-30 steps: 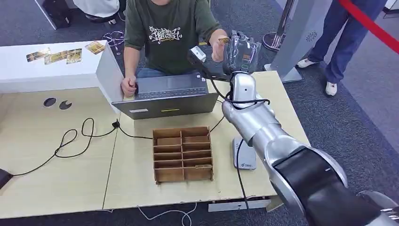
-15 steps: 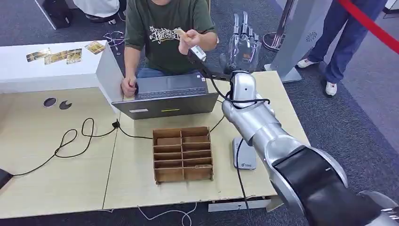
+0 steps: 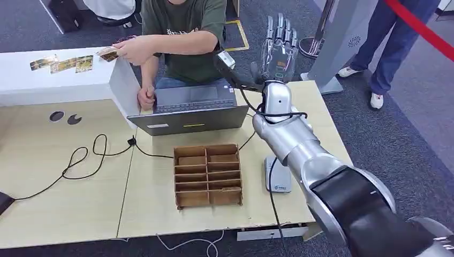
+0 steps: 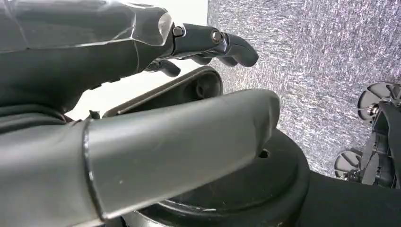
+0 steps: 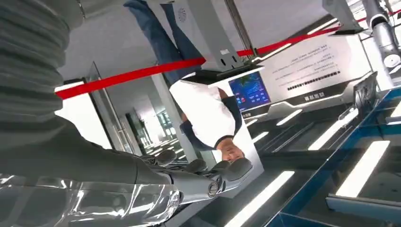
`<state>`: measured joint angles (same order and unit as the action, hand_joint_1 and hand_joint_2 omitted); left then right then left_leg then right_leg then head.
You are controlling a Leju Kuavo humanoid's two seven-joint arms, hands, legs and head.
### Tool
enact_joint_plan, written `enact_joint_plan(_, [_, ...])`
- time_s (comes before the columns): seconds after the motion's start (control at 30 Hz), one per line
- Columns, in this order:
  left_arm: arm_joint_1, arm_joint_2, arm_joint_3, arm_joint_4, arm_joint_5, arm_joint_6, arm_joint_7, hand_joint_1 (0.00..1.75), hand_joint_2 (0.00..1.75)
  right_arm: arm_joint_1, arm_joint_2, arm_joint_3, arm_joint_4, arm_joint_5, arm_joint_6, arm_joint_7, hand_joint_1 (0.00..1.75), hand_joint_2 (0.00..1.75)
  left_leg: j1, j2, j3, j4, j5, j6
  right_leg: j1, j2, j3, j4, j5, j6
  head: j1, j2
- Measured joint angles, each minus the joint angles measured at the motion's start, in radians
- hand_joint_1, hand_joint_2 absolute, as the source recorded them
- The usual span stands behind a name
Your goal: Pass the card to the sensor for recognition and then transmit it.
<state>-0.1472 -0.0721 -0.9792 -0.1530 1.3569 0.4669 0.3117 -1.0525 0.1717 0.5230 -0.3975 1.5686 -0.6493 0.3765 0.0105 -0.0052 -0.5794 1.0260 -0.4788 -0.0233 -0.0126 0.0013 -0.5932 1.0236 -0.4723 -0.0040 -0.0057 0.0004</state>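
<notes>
The silver right hand is raised past the pale wooden table's far edge, fingers spread and holding nothing. The person's hand lays the small yellow card on the white box's top edge, so the arm should lower slowly, avoiding the grey laptop; the left hand's fingers curl loosely, empty

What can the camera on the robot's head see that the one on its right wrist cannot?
Only the head view: the pale wooden table, the brown wooden compartment box, the grey laptop, and a seated person's hand putting a small card on the white counter. Only the right wrist view: a blue display screen. Both: the raised, empty right robot hand and the red barrier tape.
</notes>
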Motion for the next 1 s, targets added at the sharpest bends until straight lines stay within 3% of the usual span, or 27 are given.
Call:
enact_joint_plan(0.47, [0.006,0.002,0.000,0.000,0.034,0.000,-0.018,0.00,0.00,0.036,-0.055,-0.011,-0.108,-0.009,0.000,-0.001,0.00,1.75,0.000,0.000,0.000,0.000,0.000,0.000,0.000,0.000,0.000,0.000,0.000,0.000,0.000,0.000])
enact_joint_plan(1.0, [0.022,0.013,0.000,0.000,0.075,-0.006,-0.024,0.00,0.00,0.167,-0.114,-0.112,-0.326,-0.017,0.000,-0.061,0.00,1.75,0.000,0.000,0.000,0.000,0.000,0.000,0.000,0.000,0.000,0.000,0.000,0.000,0.000,0.000])
